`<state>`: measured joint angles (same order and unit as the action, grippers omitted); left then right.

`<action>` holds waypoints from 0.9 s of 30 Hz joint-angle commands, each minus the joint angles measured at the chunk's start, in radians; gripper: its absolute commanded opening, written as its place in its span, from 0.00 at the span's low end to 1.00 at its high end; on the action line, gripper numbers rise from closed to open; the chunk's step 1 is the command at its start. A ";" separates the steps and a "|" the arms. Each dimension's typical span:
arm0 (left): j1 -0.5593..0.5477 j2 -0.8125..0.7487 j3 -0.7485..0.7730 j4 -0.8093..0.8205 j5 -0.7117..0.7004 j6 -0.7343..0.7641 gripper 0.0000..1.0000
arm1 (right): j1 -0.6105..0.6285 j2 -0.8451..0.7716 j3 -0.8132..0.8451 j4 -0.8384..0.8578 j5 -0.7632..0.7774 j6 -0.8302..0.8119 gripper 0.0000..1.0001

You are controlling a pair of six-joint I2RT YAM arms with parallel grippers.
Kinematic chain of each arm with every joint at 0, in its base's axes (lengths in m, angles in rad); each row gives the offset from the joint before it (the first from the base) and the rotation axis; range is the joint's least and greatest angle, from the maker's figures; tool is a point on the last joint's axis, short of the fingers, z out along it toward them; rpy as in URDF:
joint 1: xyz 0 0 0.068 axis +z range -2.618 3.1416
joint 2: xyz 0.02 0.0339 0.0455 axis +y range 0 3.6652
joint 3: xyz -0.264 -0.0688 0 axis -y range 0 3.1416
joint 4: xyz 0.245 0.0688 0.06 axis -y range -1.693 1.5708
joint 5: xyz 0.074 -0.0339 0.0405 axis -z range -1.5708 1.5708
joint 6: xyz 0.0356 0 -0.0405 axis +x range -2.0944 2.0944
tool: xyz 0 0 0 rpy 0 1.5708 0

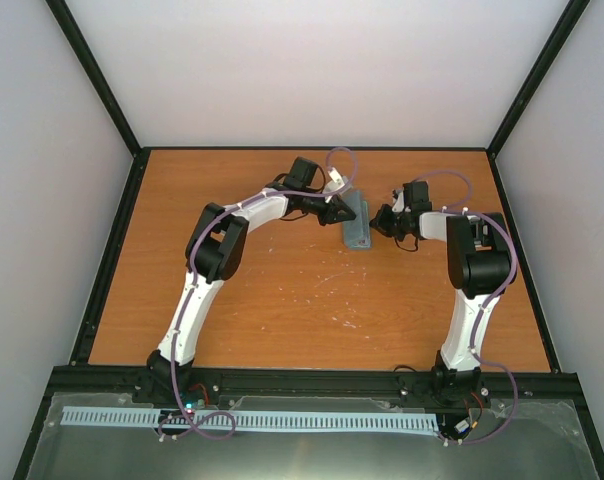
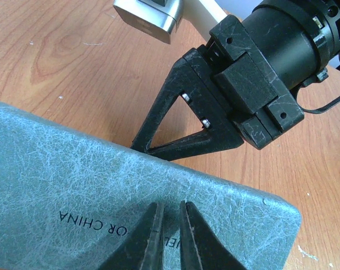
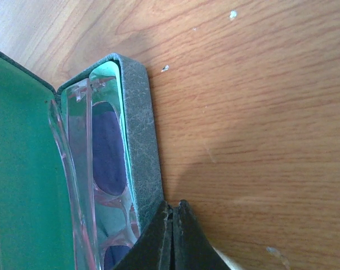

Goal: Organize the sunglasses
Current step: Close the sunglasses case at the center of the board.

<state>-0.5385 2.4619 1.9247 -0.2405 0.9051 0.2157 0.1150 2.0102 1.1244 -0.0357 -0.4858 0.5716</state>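
The sunglasses, with a thin pink translucent frame and dark-looking lenses, lie inside the open grey-blue case, which has a green lining. In the top view the case sits at the back middle of the table between both grippers. My left gripper has its fingers almost together, with nothing between them, right at the outer face of the case's lid. My right gripper is shut and empty, with its tips against the case's outer wall. The right gripper's fingers are beyond the lid's far edge in the left wrist view.
The wooden table is bounded by a black frame and white walls. Both arms reach to the back middle, the left gripper and the right gripper close to each other on either side of the case.
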 commanded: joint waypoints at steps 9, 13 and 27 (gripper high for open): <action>-0.034 0.071 -0.007 -0.074 -0.007 0.023 0.13 | 0.037 0.005 -0.016 -0.035 -0.082 -0.031 0.03; -0.038 0.079 -0.013 -0.082 -0.006 0.029 0.13 | 0.042 0.008 -0.018 -0.035 -0.087 -0.033 0.03; -0.028 -0.196 -0.207 0.017 -0.141 0.090 0.33 | 0.030 -0.155 0.021 -0.265 0.149 -0.150 0.12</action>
<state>-0.5686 2.4123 1.8027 -0.2276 0.8776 0.2607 0.1452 1.9636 1.1191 -0.1459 -0.4698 0.5018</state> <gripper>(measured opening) 0.311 0.096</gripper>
